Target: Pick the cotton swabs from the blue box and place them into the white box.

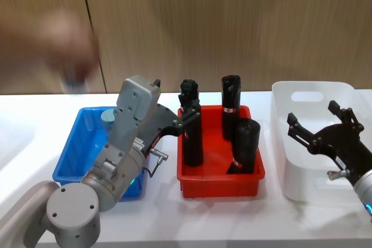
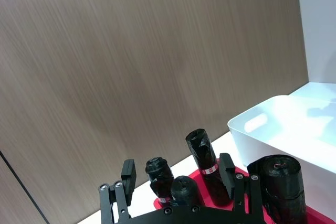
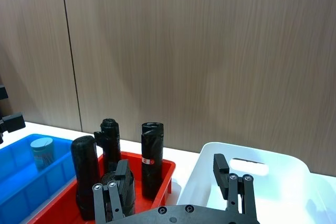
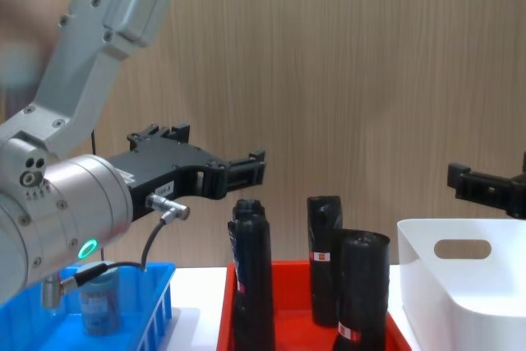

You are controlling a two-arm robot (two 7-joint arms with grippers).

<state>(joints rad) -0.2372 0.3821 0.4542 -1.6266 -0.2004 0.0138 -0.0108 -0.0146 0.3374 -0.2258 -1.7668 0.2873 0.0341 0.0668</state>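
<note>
At centre left of the head view the left gripper (image 1: 189, 111) is hanging with its jaws spread and empty, over the left rim of the red tray (image 1: 221, 181) and overlapping a black roll (image 1: 190, 125). Its arm is hiding much of the blue box (image 1: 81, 143), where one tub of cotton swabs (image 1: 108, 121) is peeking out behind it. At the right edge, partly cut off, the right gripper (image 1: 314, 126) is hovering open and empty over the white box (image 1: 302, 143)

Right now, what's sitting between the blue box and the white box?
In the head view, a red tray of black rolls sits between the blue box and white box.
</note>
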